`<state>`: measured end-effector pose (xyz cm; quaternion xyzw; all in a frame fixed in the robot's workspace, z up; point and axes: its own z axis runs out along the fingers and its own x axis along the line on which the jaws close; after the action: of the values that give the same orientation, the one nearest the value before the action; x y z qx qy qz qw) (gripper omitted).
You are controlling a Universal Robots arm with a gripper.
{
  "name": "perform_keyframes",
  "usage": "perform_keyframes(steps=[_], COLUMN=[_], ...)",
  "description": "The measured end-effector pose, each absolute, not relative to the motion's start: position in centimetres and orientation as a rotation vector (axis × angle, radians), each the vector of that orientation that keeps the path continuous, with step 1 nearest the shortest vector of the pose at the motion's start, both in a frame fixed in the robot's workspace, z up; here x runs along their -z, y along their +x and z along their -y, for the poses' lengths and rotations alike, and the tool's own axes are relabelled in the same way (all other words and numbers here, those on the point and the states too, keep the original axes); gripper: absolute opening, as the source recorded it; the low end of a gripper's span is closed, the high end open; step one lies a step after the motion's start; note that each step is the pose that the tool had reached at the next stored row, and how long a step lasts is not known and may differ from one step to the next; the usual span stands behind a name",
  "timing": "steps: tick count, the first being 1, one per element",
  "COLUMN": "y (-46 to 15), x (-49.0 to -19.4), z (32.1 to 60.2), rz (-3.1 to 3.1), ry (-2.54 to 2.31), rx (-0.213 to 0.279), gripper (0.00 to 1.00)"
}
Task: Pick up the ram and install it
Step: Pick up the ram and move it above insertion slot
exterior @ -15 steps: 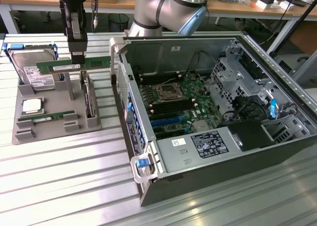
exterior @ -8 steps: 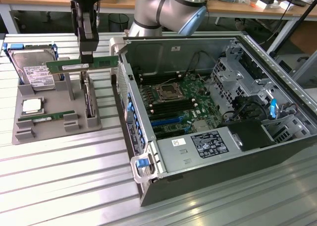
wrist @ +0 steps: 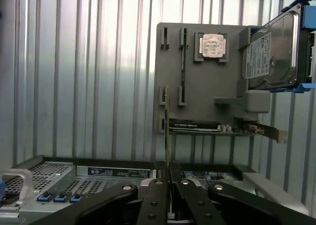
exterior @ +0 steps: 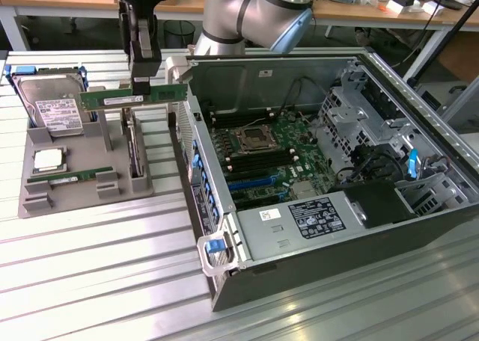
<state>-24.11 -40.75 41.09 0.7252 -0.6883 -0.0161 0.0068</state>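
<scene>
My gripper [exterior: 142, 91] is shut on the ram [exterior: 112, 100], a long green stick with a white label, and holds it level in the air. It hangs above the grey holder tray [exterior: 75, 199], just outside the open computer case's near wall [exterior: 196, 184]. In the wrist view the ram [wrist: 167, 126] shows edge-on, clamped between the black fingers [wrist: 153, 200], with the tray [wrist: 207, 82] below it. The motherboard [exterior: 262, 150] with its dark memory slots [exterior: 258, 161] lies inside the case, towards the exterior view's right of the held stick.
On the tray lie a second green stick [exterior: 71, 176], a square processor [exterior: 49, 159], a silver hard drive [exterior: 54, 108] and an upright dark expansion card [exterior: 135, 158]. The case holds drive cages [exterior: 359, 109], cables and a silver-grey power supply [exterior: 314, 217]. Ribbed metal table [exterior: 97, 274] all around.
</scene>
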Motion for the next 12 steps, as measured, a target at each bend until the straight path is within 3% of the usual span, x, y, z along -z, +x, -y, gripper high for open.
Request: perform_keyframes(steps=[12], y=[-22.0], x=[-41.1], z=[40.7], rz=[2.153], ry=[2.269], rx=[0.050], gripper=[0.12])
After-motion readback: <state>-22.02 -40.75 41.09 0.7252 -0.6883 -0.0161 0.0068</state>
